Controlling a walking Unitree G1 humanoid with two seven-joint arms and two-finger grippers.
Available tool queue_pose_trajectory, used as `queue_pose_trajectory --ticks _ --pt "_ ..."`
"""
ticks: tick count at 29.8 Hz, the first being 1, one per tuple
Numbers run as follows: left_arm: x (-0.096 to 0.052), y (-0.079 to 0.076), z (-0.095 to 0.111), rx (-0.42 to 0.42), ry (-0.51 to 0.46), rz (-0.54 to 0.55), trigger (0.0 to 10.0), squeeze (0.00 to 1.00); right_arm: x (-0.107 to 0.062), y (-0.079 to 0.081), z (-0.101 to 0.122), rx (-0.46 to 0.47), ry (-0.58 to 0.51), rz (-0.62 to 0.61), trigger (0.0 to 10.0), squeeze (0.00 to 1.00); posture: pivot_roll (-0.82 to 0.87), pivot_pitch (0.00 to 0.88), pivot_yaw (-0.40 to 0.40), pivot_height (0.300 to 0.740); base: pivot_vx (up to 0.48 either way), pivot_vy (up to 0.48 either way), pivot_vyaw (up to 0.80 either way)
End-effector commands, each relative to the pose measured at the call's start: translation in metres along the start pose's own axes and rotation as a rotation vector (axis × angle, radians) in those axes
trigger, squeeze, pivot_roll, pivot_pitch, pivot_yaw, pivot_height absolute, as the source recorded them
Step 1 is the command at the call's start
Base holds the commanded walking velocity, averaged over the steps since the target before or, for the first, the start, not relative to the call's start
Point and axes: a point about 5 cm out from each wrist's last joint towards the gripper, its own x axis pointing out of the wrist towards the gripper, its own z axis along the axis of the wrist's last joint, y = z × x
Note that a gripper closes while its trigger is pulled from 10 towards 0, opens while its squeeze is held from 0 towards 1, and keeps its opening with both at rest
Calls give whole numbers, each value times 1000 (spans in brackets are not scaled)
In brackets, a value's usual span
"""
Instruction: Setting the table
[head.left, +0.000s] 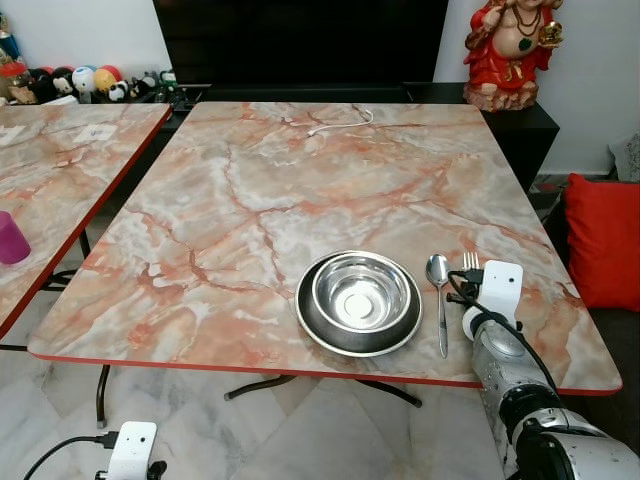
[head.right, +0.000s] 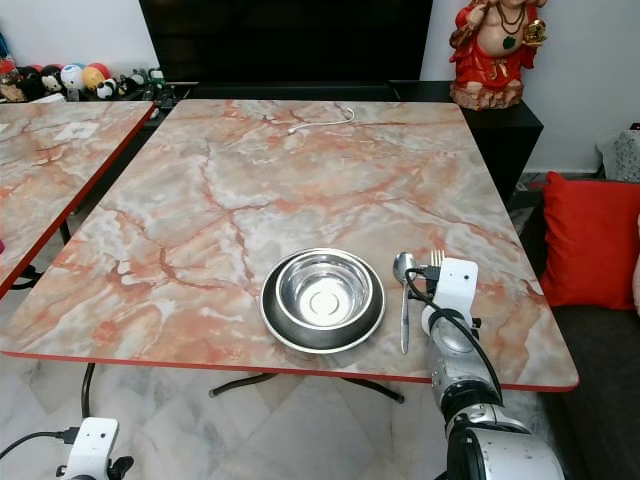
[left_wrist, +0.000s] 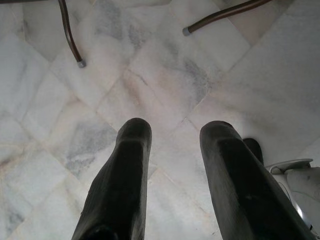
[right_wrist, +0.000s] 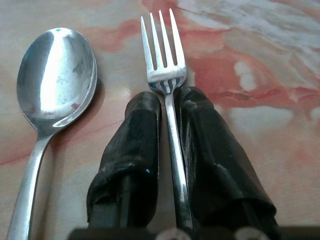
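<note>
A steel bowl (head.left: 361, 291) sits in a dark plate (head.left: 317, 325) near the front edge of the marble table (head.left: 300, 190). A spoon (head.left: 439, 290) lies just right of the plate. My right gripper (right_wrist: 169, 102) is low over the table right of the spoon, shut on a fork (right_wrist: 162, 60) whose tines (head.left: 470, 261) point to the far side. The fork lies beside the spoon (right_wrist: 52, 80), parallel to it. My left gripper (left_wrist: 172, 135) hangs open below the table over the floor.
A white cable (head.left: 340, 124) lies at the far side of the table. A second marble table (head.left: 60, 160) with a purple cup (head.left: 10, 238) stands to the left. A red cushion (head.left: 603, 240) and dark sofa are at the right, a red statue (head.left: 508, 50) behind.
</note>
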Motion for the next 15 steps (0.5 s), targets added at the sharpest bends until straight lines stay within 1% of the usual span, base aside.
queue_pose_trajectory --ticks 1,15 --pt "-1 2 -5 3 19 7 10000 0 -2 1 -7 3 23 1 10000 0 104 22 18 740 0 0 0" --pt "-1 2 -5 3 19 7 10000 0 -2 3 -6 19 18 1 10000 0 103 20 17 740 0 0 0"
